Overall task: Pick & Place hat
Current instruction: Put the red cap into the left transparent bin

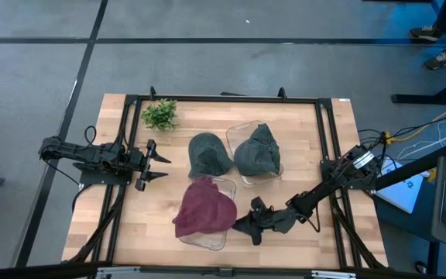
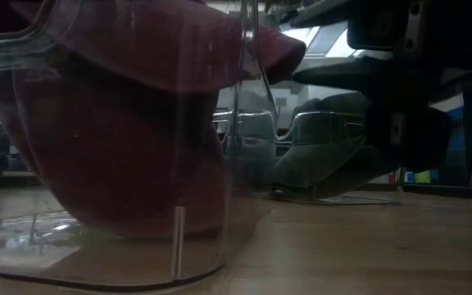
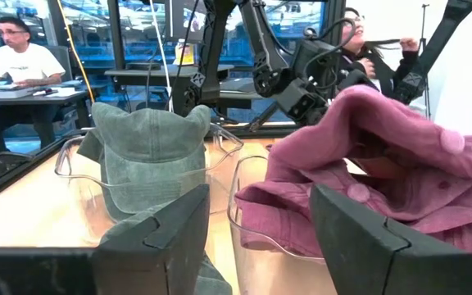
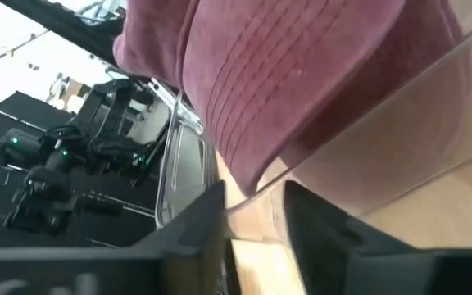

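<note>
The soft dark red cloth hat (image 1: 205, 211) lies floppy and light in the clear plastic tray (image 1: 207, 239), so its brim looks best to pinch, while the right gripper (image 1: 248, 225) just beside it has its fingers slightly apart.

I count three hats: one red (image 1: 205, 208), two green (image 1: 208, 154) (image 1: 257, 150). Two clear bins (image 1: 221, 239) (image 1: 235, 130), one plant (image 1: 160, 114) at upper left, two grippers (image 1: 159, 167) (image 1: 248, 225).
</note>
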`<action>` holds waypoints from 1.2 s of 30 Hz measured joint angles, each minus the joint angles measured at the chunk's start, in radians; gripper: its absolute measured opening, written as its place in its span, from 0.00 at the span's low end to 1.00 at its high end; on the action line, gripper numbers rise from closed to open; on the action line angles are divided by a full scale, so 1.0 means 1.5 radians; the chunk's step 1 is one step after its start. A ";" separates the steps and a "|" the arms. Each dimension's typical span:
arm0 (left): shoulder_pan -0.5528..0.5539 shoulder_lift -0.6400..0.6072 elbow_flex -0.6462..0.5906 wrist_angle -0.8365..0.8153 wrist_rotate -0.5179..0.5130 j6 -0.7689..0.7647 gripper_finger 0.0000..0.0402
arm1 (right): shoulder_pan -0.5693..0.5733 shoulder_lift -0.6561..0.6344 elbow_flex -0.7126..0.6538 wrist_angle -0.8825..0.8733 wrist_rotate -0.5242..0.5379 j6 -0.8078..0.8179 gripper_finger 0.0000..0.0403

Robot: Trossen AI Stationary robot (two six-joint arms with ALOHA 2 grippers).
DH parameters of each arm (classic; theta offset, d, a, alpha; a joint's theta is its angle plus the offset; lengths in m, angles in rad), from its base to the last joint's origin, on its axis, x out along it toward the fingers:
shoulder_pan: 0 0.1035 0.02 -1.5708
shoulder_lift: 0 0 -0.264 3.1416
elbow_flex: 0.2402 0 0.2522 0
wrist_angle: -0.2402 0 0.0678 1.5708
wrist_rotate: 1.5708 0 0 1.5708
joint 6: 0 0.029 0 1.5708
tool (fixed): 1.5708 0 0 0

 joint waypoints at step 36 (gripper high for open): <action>0.000 0.000 0.000 0.000 0.000 0.000 0.52 | -0.111 -0.184 0.080 -0.435 -0.229 -0.267 0.01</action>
